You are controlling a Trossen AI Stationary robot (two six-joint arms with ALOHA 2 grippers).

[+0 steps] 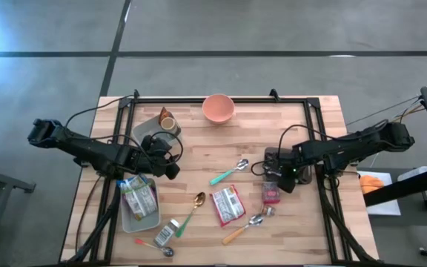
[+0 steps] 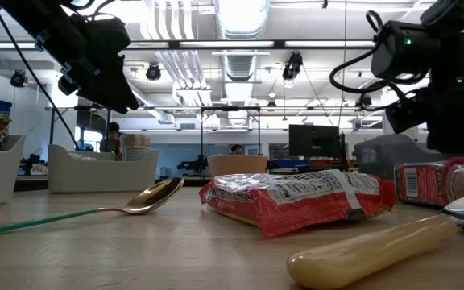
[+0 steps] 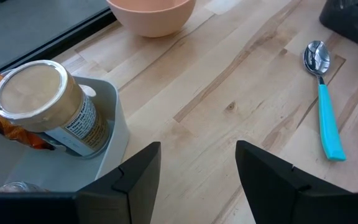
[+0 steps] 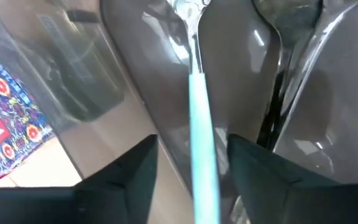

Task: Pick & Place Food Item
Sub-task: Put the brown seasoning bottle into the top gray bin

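A red food packet (image 1: pixel 228 204) (image 2: pixel 296 197) lies flat on the table's near middle. Beside it, to the right, lies a small red can (image 1: pixel 271 193) on its side. My right gripper (image 1: pixel 276 176) (image 4: pixel 194 180) points down into a dark bin (image 1: pixel 273 158), open. A light-blue spoon handle (image 4: pixel 199 118) runs between its fingers with a gap on each side. My left gripper (image 1: pixel 165 162) (image 3: pixel 197 180) hovers open over bare wood, with nothing between its fingers. It is next to a grey tray (image 3: pixel 114 134) holding a jar (image 3: pixel 48 106).
A pink bowl (image 1: pixel 218 108) stands at the far edge. A teal-handled spoon (image 1: pixel 228 173) lies mid-table, with a gold spoon (image 1: pixel 193 210) and a yellow-handled spoon (image 1: pixel 247 226) nearer the front. A grey tray (image 1: pixel 139 215) at the near left holds food packets. A patterned packet (image 4: pixel 2 134) lies beside the bin.
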